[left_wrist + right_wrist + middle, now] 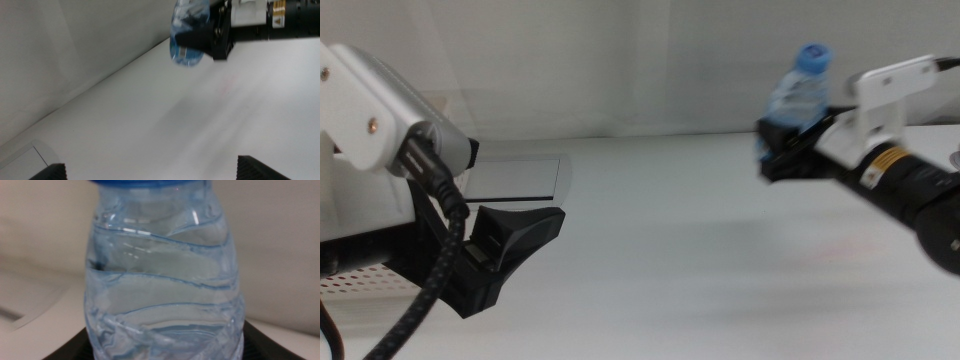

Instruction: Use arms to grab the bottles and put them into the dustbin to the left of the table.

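A clear water bottle (800, 95) with a blue cap is held upright above the table (700, 270) at the right. My right gripper (788, 150) is shut on its lower body. The bottle (162, 280) fills the right wrist view, with dark jaws at its sides. The left wrist view shows the same bottle (187, 35) and the right gripper (210, 37) far off. My left gripper (510, 250) hangs open and empty at the left, high over the table; its jaws stand wide apart in the left wrist view (155, 172). A strip of the perforated white dustbin (360, 282) shows at the bottom left, behind the left arm.
A grey inset plate (515, 180) lies in the table behind the left gripper. A pale wall or curtain closes off the table's far edge. White tabletop stretches between the two arms.
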